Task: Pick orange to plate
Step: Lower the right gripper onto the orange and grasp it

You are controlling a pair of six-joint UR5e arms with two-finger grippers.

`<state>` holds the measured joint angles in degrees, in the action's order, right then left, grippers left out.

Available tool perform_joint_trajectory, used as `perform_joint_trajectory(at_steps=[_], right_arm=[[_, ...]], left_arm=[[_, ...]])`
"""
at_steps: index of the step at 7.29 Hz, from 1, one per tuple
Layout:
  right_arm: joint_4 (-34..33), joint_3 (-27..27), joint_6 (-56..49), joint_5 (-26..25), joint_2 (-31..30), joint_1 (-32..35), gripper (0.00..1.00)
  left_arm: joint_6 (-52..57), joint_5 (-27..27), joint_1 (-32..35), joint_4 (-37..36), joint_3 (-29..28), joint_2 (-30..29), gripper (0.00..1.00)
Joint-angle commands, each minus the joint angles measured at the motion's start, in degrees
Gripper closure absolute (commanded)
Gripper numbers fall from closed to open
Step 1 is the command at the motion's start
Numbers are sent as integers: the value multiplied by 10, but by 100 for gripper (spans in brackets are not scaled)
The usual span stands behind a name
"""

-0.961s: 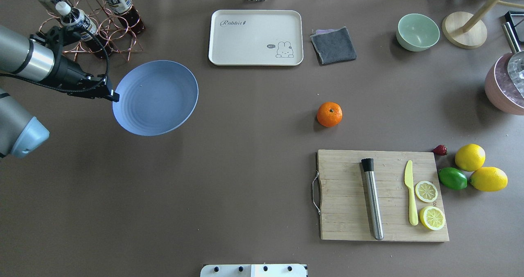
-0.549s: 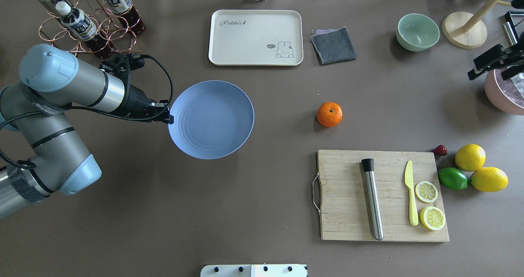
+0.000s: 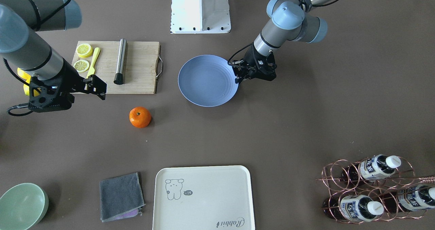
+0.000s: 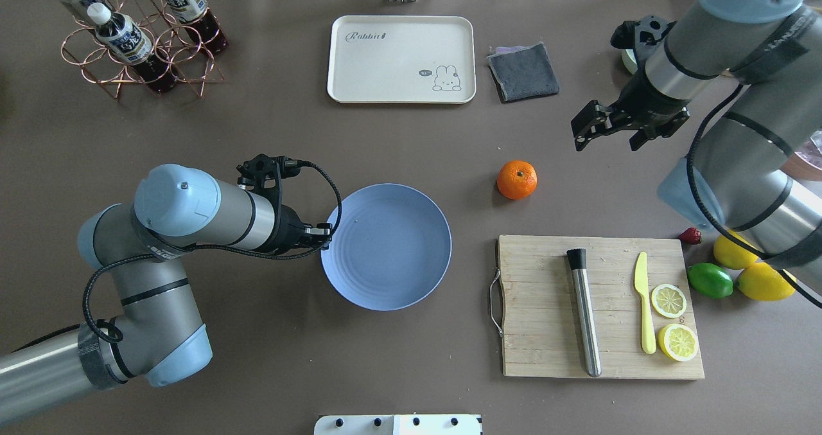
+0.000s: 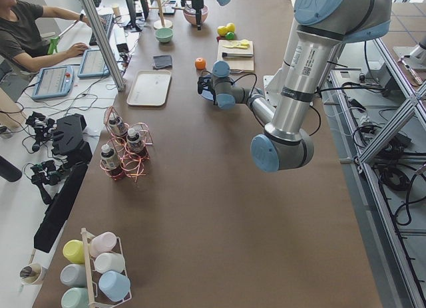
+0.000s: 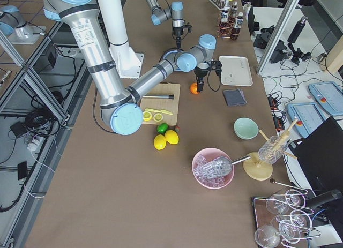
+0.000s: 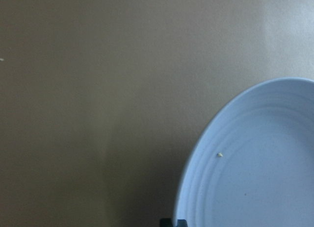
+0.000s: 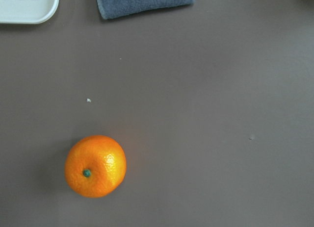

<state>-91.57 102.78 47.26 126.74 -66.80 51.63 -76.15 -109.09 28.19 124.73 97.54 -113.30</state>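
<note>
The orange (image 4: 517, 179) lies alone on the brown table, just beyond the cutting board; it also shows low and left in the right wrist view (image 8: 95, 165). The periwinkle-blue plate (image 4: 385, 247) is empty and sits left of the orange, about a plate's width away (image 3: 208, 80). My left gripper (image 4: 324, 236) is shut on the plate's left rim. My right gripper (image 4: 607, 136) hangs open and empty, up and to the right of the orange, apart from it.
A wooden cutting board (image 4: 539, 293) with a metal muddler, a yellow knife and lemon slices lies near the orange. Two lemons (image 4: 764, 281) and a lime (image 4: 709, 281) sit to its right. Cream tray (image 4: 398, 62), grey cloth (image 4: 523, 72) and bottle rack (image 4: 128, 36) stand along the far side.
My left arm has carried the plate rightward and nearer, toward the table's middle. My right arm has come in from the right edge to a spot near the orange. The orange has not moved.
</note>
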Motion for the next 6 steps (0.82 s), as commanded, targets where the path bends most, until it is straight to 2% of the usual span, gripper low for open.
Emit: perform_joint_trajectory(at_steps=[1,2,6], right_arm=[[152,-96,83,-31,22,-48,1],[169,-137,110,-57,52,-68,1],[171,-161,122,-84,59,-107,2]], left_arm=[[-10,8,-9,0,-1,-3,100],[-11,14,-10,0,0,-3,100],[-11,14,-9,0,0,0,100]])
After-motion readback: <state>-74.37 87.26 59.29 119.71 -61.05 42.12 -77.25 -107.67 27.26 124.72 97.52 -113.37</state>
